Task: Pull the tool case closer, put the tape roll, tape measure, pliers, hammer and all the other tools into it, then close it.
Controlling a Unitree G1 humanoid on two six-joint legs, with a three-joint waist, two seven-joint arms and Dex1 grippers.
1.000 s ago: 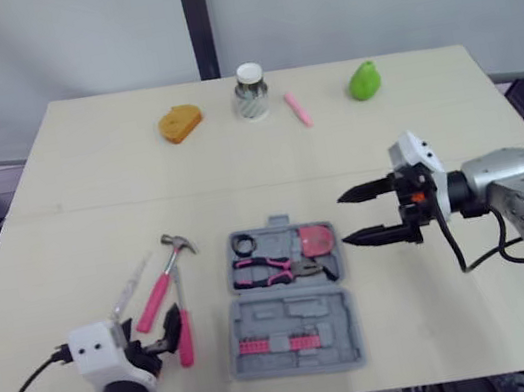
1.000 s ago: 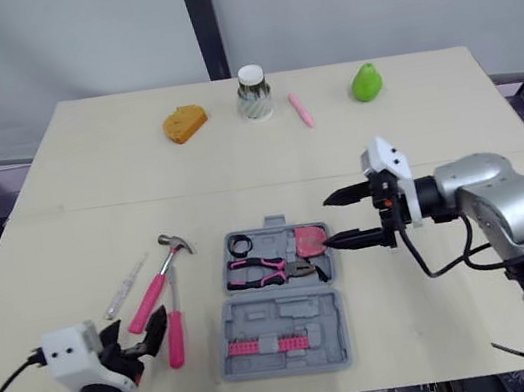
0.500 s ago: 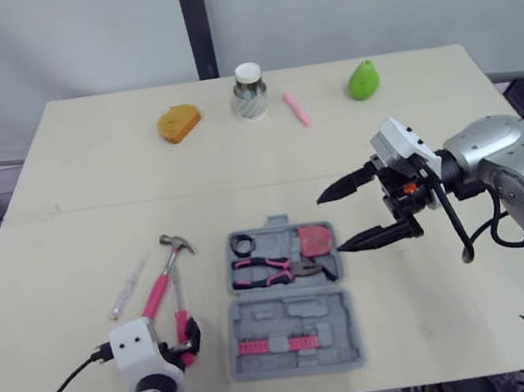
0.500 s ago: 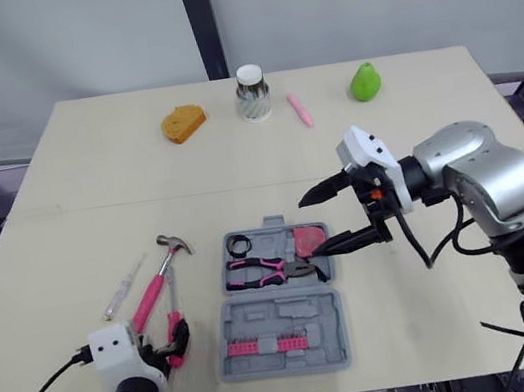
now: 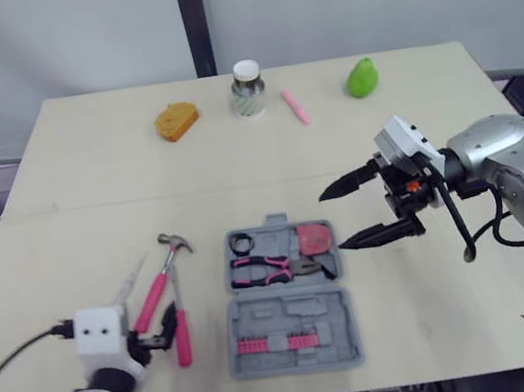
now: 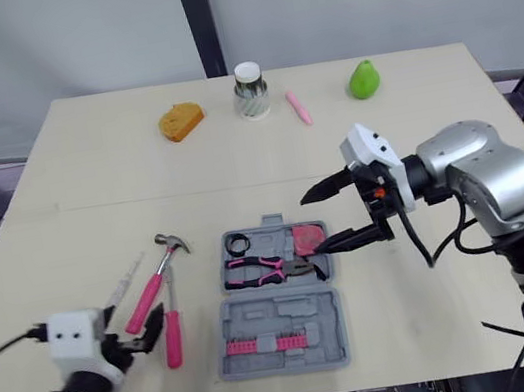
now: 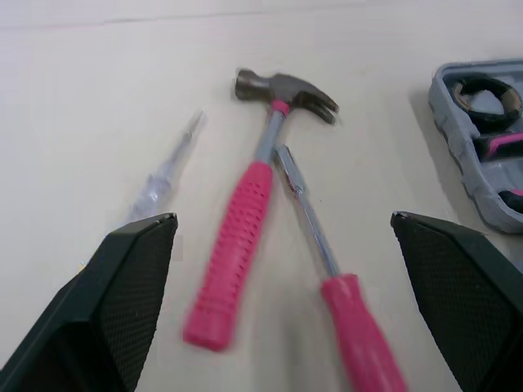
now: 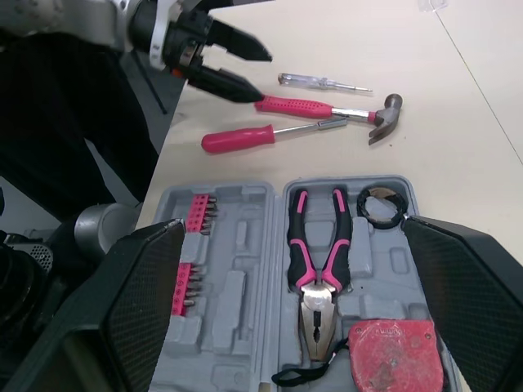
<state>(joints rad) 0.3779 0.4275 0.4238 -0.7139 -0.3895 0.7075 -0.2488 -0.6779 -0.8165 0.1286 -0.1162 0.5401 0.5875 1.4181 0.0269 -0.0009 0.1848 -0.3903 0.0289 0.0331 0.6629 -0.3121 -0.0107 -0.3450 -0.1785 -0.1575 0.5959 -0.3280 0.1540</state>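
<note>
1. The tool case [image 5: 285, 298] lies open, close to the robot. The tape roll [image 5: 242, 244], the pliers [image 5: 277, 269] and the tape measure [image 5: 316, 239] are already in its far half.
2. Three tools lie to the left of the case: the hammer [image 5: 163, 277], the pink screwdriver [image 5: 180, 324] and the clear screwdriver [image 5: 128, 288]. The clear one is farthest from the case.
3. The hammer lies slanted. Its metal head points away from the robot, near the case's far left corner. Its pink handle end points back at the left gripper [image 5: 160, 334].
4. The left gripper sits left of the case, beside its near half and right by the two pink handles. Its fingers are spread wide, with both handles in front of the gap. They hold nothing.
5. The right gripper [image 5: 332, 221] hangs by the right side of the case, beside the tape measure. It is spread wide too and holds nothing.
6. The left arm is much nearer the hammer, so I think it should grab the hammer next, across the handle.
</note>
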